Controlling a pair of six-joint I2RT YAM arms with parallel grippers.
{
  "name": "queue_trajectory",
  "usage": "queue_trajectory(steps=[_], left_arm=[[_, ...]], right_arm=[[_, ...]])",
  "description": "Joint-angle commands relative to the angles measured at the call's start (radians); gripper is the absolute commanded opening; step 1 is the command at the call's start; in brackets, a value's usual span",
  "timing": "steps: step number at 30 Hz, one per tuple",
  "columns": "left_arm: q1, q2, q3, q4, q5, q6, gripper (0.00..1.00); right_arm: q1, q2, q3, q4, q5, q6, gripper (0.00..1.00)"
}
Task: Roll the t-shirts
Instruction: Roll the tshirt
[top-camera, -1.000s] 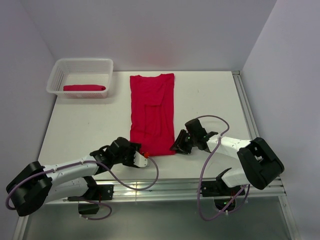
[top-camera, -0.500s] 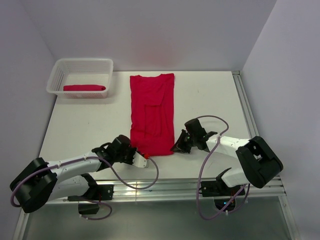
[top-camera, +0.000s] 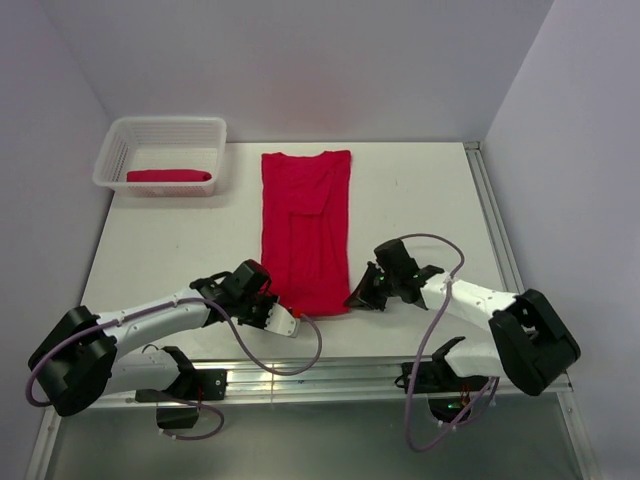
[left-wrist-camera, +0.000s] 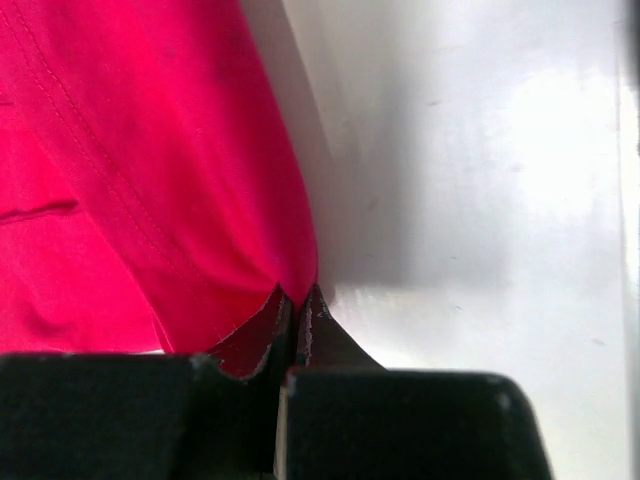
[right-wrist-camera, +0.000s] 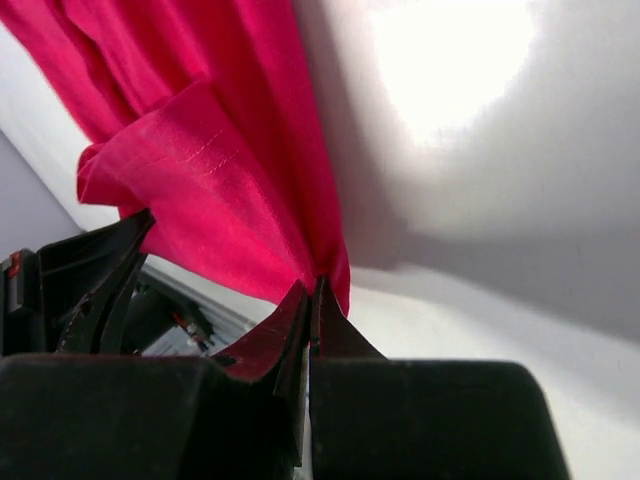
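A crimson t-shirt (top-camera: 305, 225) lies folded into a long strip down the middle of the table. Its near hem is lifted slightly. My left gripper (top-camera: 272, 303) is shut on the near left corner of the t-shirt (left-wrist-camera: 150, 200). My right gripper (top-camera: 352, 297) is shut on the near right corner of the t-shirt (right-wrist-camera: 220, 170). In both wrist views the cloth runs pinched between the closed fingertips. A second t-shirt (top-camera: 170, 177), rolled, lies inside the white mesh basket (top-camera: 112, 150) at the back left.
The table's near edge with its metal rail (top-camera: 340, 372) runs just on the near side of both grippers. The right side rail (top-camera: 492, 215) borders the table. Walls close in at the back and both sides.
Both grippers closed on the t-shirt's near corners. The near hem has drawn up a little off the table and toward the near edge.
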Motion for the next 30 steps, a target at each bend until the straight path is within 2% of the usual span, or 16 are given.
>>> queue_trajectory(steps=[1,7,13,17,20,24,30], left_arm=[[0.007,0.003,0.064,-0.177,0.081,0.031,0.00],[0.007,-0.018,0.114,-0.247,0.130,0.023,0.00],[0.021,0.003,0.173,-0.279,0.156,0.032,0.00],[0.058,0.031,0.205,-0.310,0.184,0.072,0.00],[0.091,0.066,0.239,-0.353,0.203,0.114,0.00],[0.142,0.102,0.295,-0.425,0.257,0.186,0.00],[0.216,0.199,0.398,-0.516,0.299,0.278,0.00]], right_arm=[[0.003,-0.088,0.003,-0.140,0.008,0.027,0.00],[0.003,-0.098,0.084,-0.295,-0.011,0.050,0.00],[0.002,-0.023,0.183,-0.376,-0.072,0.080,0.00],[-0.001,0.018,0.203,-0.358,-0.126,0.119,0.00],[-0.009,0.058,0.248,-0.410,-0.138,0.117,0.00],[-0.024,0.060,0.223,-0.384,-0.181,0.171,0.00],[-0.099,0.052,0.219,-0.382,-0.210,0.246,0.00]])
